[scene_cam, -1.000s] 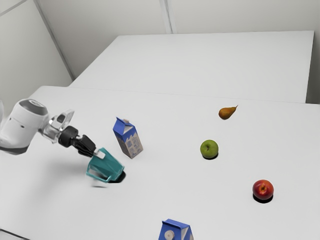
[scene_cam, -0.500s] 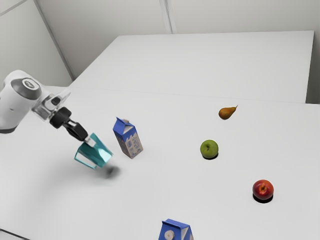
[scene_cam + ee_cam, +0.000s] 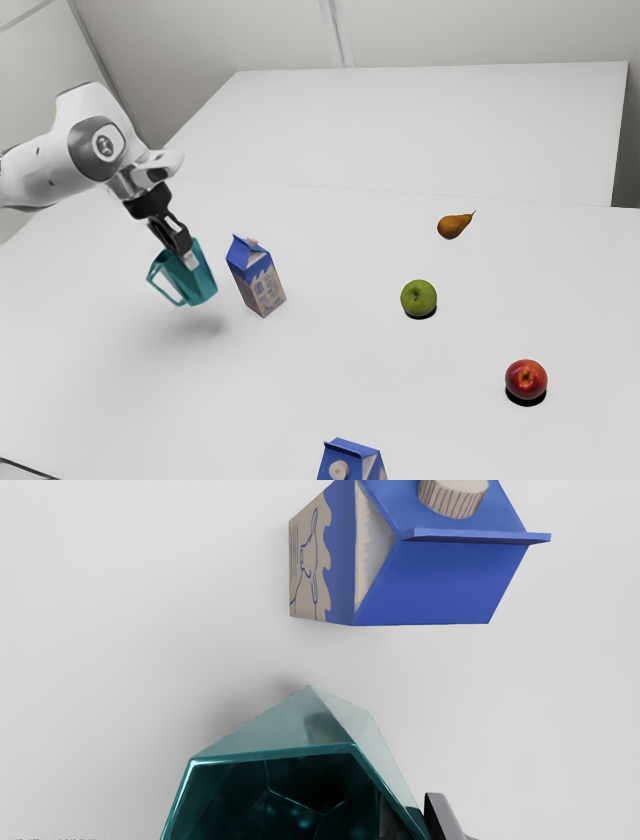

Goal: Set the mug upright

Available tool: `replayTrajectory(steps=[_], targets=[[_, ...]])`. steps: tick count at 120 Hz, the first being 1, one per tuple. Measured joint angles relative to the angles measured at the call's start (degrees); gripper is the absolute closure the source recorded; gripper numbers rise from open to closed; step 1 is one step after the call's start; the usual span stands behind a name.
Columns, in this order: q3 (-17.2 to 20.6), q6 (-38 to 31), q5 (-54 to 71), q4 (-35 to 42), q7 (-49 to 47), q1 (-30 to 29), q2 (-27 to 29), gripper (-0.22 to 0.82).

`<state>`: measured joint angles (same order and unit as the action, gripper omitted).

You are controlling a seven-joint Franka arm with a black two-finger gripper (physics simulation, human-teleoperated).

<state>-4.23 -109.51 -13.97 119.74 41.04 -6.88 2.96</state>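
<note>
Exterior view: the mug (image 3: 198, 282) hangs above the table (image 3: 350, 380) near the farther milk carton, its long axis tilted, mouth up toward the gripper (image 3: 188, 260), base slanting down to the view's right, handle (image 3: 152, 276) toward its left. The arm (image 3: 95, 140) angles steeply downward; its fingers pinch the mug's wall (image 3: 385, 765), one inside, one outside.

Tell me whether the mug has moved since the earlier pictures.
Yes, the mug rose and shifted slightly toward the exterior view's left: its bottom, earlier lower than the foot of the carton beside it, is now higher there.
</note>
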Motion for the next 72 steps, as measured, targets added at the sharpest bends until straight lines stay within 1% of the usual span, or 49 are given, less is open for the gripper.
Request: replayTrajectory(steps=[9, 24, 43, 72], targets=[[0.12, -1.12, 1.46, 0.00, -2.24, 0.14, -0.11, 0.78], [0.57, -2.70, 3.87, 0.00, -5.66, -1.43, -0.35, 0.79], [2.66, -5.25, 6.64, 0.15, -9.53, -3.39, -0.99, 0.78], [4.40, -10.87, 9.39, 1.02, -14.17, -1.30, -2.89, 0.78]])
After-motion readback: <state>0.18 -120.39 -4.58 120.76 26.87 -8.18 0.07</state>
